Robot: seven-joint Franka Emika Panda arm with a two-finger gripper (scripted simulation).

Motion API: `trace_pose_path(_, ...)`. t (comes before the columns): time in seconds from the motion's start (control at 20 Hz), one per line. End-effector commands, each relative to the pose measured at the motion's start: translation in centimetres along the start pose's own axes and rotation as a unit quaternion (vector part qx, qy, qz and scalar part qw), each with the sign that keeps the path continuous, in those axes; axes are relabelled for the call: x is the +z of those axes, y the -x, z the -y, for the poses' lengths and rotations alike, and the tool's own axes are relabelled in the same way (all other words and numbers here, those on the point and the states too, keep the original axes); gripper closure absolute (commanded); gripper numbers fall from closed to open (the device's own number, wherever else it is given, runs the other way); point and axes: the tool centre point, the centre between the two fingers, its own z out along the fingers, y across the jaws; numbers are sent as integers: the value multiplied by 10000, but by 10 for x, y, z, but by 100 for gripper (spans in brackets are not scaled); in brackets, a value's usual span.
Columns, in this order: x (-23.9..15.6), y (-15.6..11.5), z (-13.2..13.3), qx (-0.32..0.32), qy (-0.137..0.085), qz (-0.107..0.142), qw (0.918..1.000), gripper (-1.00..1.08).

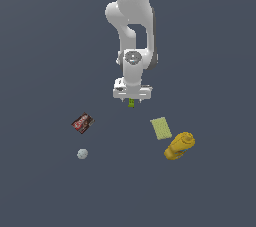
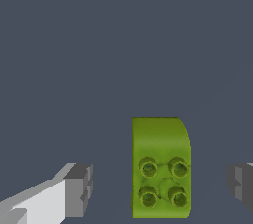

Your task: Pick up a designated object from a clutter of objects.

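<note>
The designated object is a tiny bright green block (image 1: 131, 103) with round studs (image 2: 161, 168). It lies on the dark floor directly under my gripper (image 1: 131, 100). In the wrist view the block sits between my two grey fingertips (image 2: 79, 188), closer to the other finger, with a gap on each side. My gripper (image 2: 160, 186) is open and touches nothing. The rest of the clutter of objects lies apart from the block.
A pale green flat rectangle (image 1: 161, 128) and a yellow bottle-like object (image 1: 179, 145) lie toward the exterior view's right. A dark red-brown packet (image 1: 83, 123) and a small grey-white ball (image 1: 82, 154) lie toward its left.
</note>
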Motion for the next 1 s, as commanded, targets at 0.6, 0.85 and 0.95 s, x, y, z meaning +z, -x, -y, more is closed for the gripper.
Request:
trace_pose_path(0.6, 10, -1, 0, 0, 0, -5, 10000, 108)
trace_pose_path(0.85, 10, -1, 0, 0, 0, -5, 10000, 108)
trace_pose_path(0.95, 9, -1, 0, 0, 0, -5, 10000, 108)
